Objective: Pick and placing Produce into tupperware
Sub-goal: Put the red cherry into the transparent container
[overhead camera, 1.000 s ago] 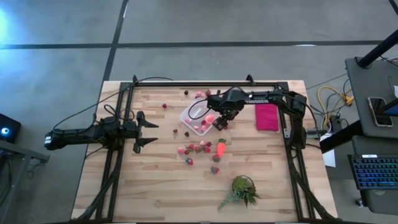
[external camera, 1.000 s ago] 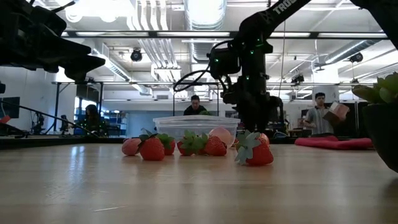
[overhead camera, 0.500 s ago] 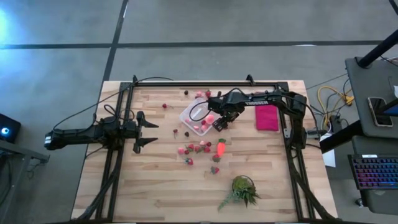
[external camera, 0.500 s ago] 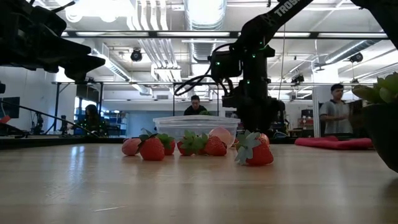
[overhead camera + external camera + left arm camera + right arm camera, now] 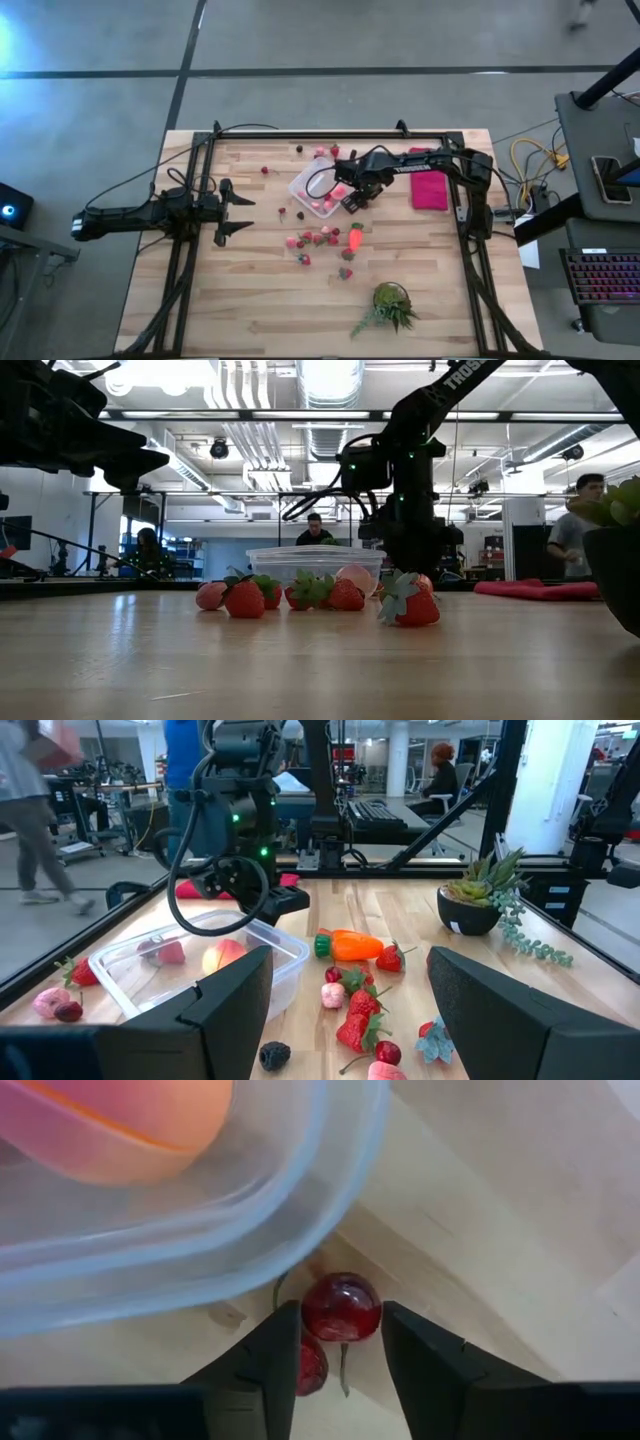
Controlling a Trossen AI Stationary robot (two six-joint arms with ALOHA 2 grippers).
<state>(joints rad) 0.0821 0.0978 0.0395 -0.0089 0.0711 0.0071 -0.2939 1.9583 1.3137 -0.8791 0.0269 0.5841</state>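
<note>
Right pincer sat low on the pale wood-grain surface, dark flat fingers closed against a glossy round red cherry, thin stem showing. Clear smooth-walled tupperware, rounded corner, lay just beyond the cherry w/ a peach-pink piece inside. Left pincer spread wide, well apart.

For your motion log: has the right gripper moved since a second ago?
Yes. The right gripper shifted slightly down toward the table.
</note>
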